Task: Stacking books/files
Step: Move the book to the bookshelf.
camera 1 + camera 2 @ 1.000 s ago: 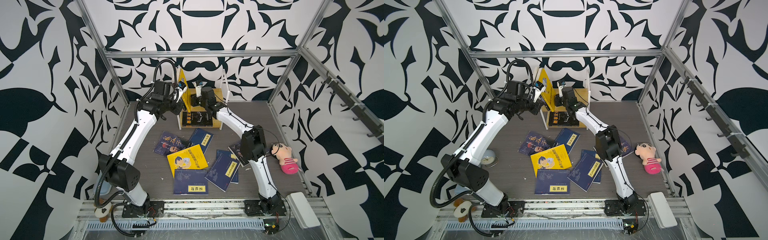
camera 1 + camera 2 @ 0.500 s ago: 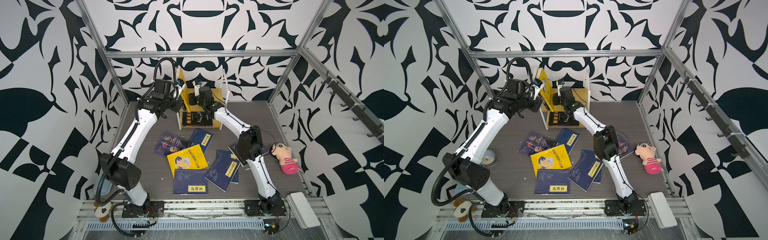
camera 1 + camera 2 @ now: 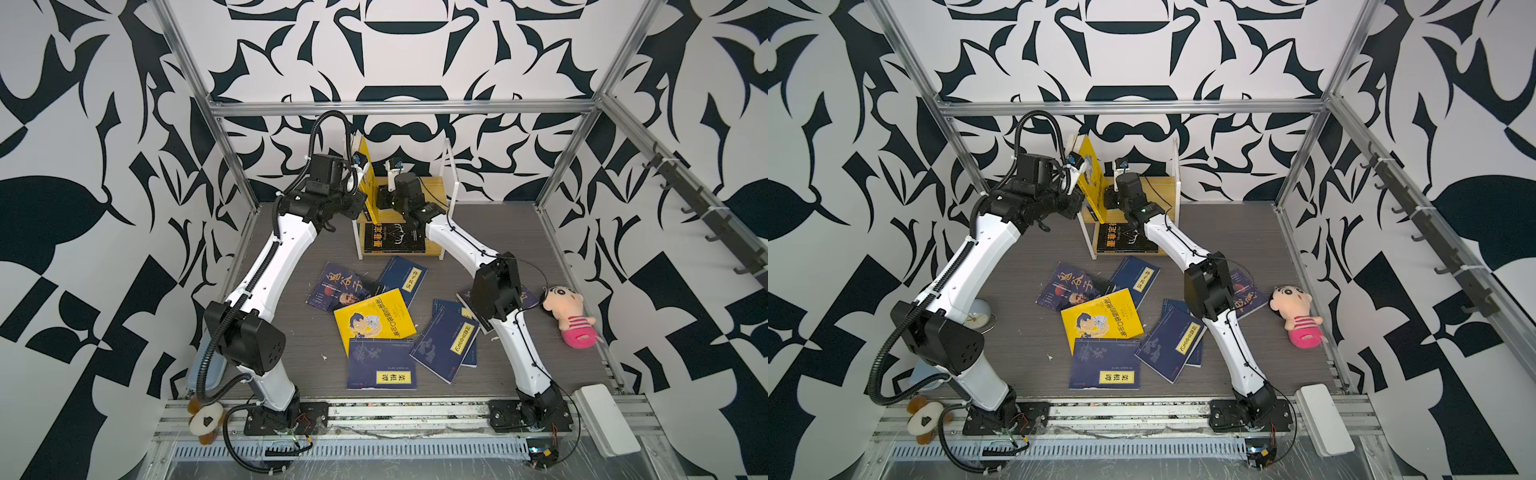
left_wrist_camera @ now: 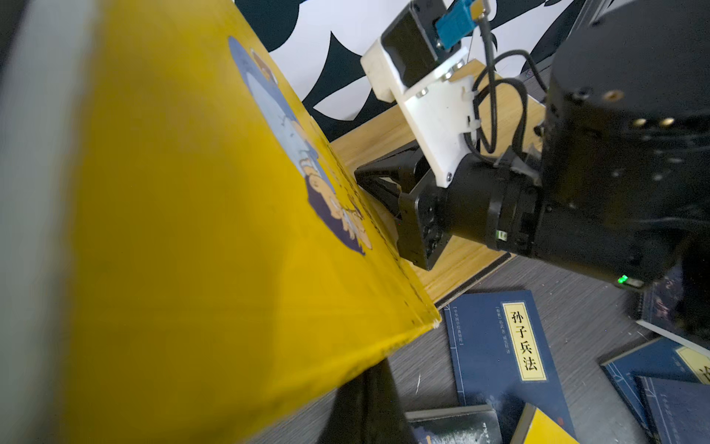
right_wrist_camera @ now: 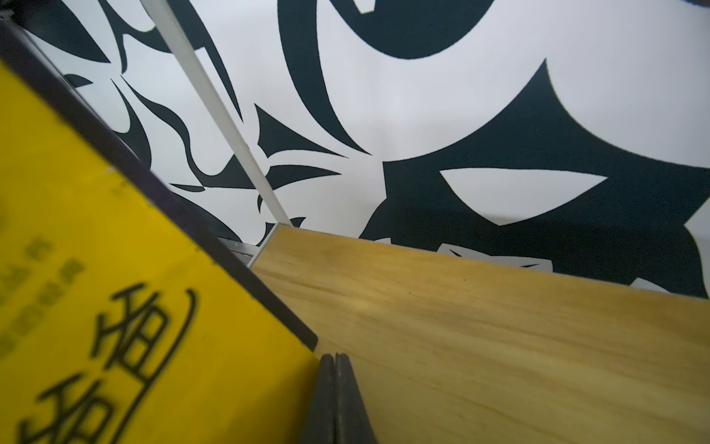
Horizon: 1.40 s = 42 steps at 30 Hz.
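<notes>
in both top views the bright yellow cartoon-cover paperback point(image 3: 365, 174) stands tilted at one end of the small wooden book rack with white end panels point(image 3: 432, 188). the left gripper point(image 3: 362, 204) is on its outer side and the right gripper point(image 3: 378, 203) inside the rack, beside a flat black book with yellow title point(image 3: 395, 239). the step looks like seating the paperback upright. in the left wrist view the cover fills about the left half of the frame and the right gripper's closed tip meets it low down. the left jaws are closed, but i cannot tell whether they pinch the book or only brace it. in the right wrist view the shut fingers point(image 5: 324, 403) sit at the book's bottom corner on the wood. best to push low and slowly while steadying the top.
</notes>
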{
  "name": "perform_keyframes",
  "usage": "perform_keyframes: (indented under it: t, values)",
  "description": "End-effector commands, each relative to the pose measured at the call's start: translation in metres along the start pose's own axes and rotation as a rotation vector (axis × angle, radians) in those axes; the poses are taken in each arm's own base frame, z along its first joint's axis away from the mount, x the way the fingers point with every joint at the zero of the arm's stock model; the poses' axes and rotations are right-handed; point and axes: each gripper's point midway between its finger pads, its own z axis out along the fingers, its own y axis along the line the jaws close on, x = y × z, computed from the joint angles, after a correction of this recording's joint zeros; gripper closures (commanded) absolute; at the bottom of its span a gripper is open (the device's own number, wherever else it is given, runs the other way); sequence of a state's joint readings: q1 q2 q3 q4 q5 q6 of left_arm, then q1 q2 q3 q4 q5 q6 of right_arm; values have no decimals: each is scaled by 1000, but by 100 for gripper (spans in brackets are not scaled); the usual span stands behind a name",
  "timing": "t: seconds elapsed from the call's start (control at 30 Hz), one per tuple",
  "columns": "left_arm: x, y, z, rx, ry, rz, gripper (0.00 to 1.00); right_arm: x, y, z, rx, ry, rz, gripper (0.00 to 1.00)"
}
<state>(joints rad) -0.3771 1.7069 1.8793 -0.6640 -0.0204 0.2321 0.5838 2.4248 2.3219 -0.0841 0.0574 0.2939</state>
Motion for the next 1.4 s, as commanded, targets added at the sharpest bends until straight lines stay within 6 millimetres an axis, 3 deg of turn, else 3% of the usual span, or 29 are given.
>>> perform_keyframes:
  t: [0.0, 0.37, 0.53, 0.73, 1.37]
  values:
    - [-8, 6, -4, -17, -12, -18, 100, -20, 19, -7, -36, -44, 18, 100]
    - [18, -25, -39, 113, 0, -16, 100, -25, 19, -13, -38, -47, -11, 100]
    - [9, -34, -32, 179, -10, -29, 100, -24, 18, -12, -40, -46, 2, 100]
    - [-4, -24, -19, 143, -17, -37, 100, -26, 19, -15, -44, -48, 0, 100]
    - [-2, -9, 8, 74, 16, -36, 100, -40, 19, -23, -47, -74, -31, 100]
